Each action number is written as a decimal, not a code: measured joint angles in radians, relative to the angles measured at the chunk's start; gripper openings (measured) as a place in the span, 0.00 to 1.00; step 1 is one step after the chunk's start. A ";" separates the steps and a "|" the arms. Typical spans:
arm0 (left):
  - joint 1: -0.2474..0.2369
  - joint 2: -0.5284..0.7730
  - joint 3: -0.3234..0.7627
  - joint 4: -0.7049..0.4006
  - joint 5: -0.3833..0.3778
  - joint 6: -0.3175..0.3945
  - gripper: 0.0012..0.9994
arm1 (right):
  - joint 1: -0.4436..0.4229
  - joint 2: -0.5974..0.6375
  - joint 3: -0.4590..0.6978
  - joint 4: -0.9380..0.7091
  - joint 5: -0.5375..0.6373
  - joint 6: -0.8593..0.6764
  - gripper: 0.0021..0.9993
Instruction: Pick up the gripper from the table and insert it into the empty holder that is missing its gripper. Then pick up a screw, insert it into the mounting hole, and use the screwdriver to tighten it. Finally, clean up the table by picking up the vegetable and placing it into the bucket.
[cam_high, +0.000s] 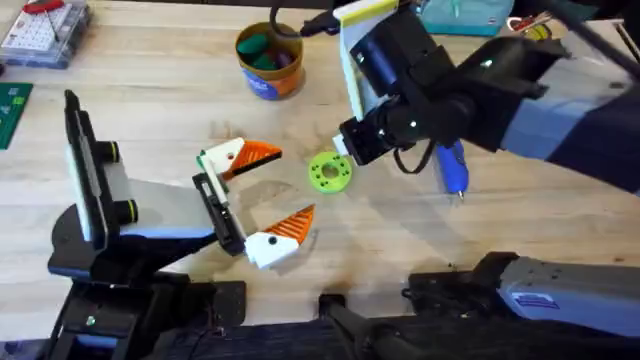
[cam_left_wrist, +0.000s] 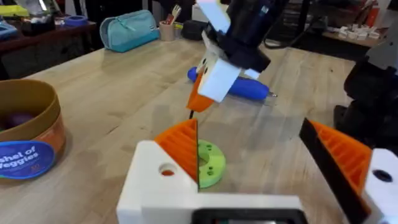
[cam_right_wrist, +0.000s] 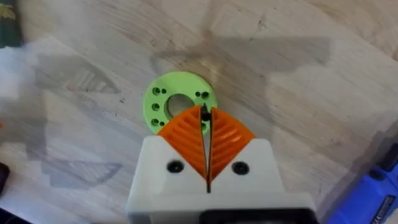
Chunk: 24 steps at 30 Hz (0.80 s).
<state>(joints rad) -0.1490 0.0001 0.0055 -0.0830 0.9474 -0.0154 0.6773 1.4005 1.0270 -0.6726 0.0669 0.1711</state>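
The right gripper (cam_right_wrist: 206, 121) is pinching a small dark screw over the green disc (cam_right_wrist: 179, 106); the left gripper (cam_high: 268, 195) is gaping wide at its 9 o'clock.

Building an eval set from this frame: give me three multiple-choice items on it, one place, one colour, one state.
1. Where does the blue pen-shaped screwdriver lie?
A. in the bucket
B. on the table, on the right arm's side of the green disc
C. in the left claw

2. What colour is the flat round disc with holes?
A. green
B. red
C. black

3. How does the left claw stand?
A. shut on the disc
B. shut on the screwdriver
C. open, holding nothing

Key: 1 B, it rests on the wooden table in the overhead view. 2 A, bright green in all three views. 3 C, its orange-padded fingers stand apart either side of the disc, as the left wrist view shows.
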 joint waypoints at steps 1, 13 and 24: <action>0.000 0.000 0.000 0.000 0.000 0.000 0.99 | 0.000 -0.005 0.018 -0.029 0.000 0.000 0.00; 0.000 0.000 0.000 0.000 0.000 0.000 0.99 | 0.000 -0.016 0.322 -0.355 0.000 -0.031 0.00; 0.000 0.000 0.000 0.000 0.000 0.000 0.99 | 0.006 0.013 0.632 -0.561 0.001 -0.111 0.00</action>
<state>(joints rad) -0.1490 0.0001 0.0055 -0.0830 0.9478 -0.0154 0.6834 1.4135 1.6592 -1.2336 0.0676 0.0600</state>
